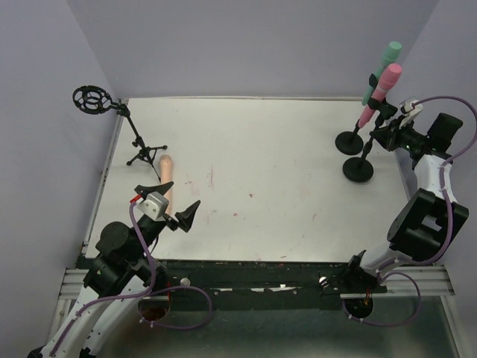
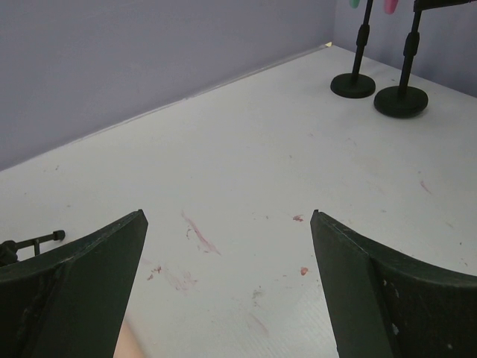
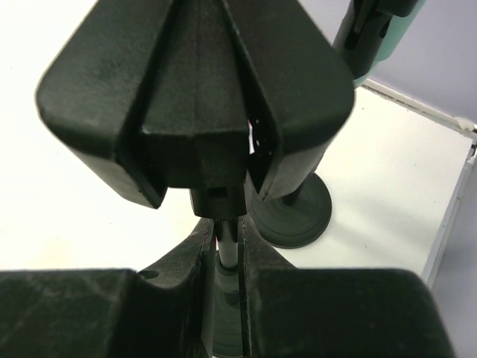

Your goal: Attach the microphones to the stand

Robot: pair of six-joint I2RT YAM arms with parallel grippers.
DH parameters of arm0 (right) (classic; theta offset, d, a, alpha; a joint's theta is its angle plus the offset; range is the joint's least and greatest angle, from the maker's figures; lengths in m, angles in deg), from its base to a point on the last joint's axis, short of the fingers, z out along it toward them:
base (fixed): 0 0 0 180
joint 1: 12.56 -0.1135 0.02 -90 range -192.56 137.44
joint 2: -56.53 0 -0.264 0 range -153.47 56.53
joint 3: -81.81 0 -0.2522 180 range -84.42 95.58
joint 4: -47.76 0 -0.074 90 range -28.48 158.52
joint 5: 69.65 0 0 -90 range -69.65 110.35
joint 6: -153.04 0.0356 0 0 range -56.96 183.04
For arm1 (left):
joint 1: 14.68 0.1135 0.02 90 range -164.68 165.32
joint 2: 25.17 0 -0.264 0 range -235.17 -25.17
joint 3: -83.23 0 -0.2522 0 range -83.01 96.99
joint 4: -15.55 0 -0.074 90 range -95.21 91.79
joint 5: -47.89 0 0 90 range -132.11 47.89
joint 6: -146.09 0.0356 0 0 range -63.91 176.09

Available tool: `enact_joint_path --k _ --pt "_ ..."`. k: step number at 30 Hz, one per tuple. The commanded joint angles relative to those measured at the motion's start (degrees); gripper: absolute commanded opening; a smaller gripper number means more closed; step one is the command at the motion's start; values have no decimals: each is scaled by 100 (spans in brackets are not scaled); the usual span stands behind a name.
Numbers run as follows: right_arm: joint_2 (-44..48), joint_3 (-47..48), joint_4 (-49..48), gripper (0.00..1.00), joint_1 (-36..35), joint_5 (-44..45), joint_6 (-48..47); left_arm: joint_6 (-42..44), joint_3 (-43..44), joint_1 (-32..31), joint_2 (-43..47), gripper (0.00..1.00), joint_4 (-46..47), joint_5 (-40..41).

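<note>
My left gripper [image 1: 188,215] hovers well up over the near-left part of the table [image 1: 283,164], its jaws spread wide with nothing between them. The peach microphone [image 1: 166,173] lies flat on the table just beyond it, head pointing away from me, near the feet of the tripod stand [image 1: 141,149], whose ring mount [image 1: 92,99] is unfilled. At the far right, the green microphone [image 1: 386,63] and the pink microphone [image 1: 381,91] each sit tilted in a clip on a round-based stand, the far stand [image 1: 349,142] and the near stand [image 1: 358,170]. My right gripper [image 3: 223,220] is at the near stand, its jaws drawn almost together around the thin shaft just beneath the clip.
</note>
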Motion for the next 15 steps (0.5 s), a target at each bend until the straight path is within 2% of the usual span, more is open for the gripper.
enact_joint_path --k 1,6,11,13,15 --pt "-20 76 35 18 30 -516 -424 13 -63 37 -31 99 -12 -173" --pt "-29 129 377 34 83 -586 -565 4 -63 29 -31 99 -21 -199" --pt "50 129 624 43 127 -613 -671 -5 -54 37 -13 99 -21 -225" --pt "103 129 712 51 145 -551 -662 -5 -63 37 13 99 -30 -225" --pt "191 164 852 67 188 -455 -644 -14 -63 37 39 99 -38 -216"
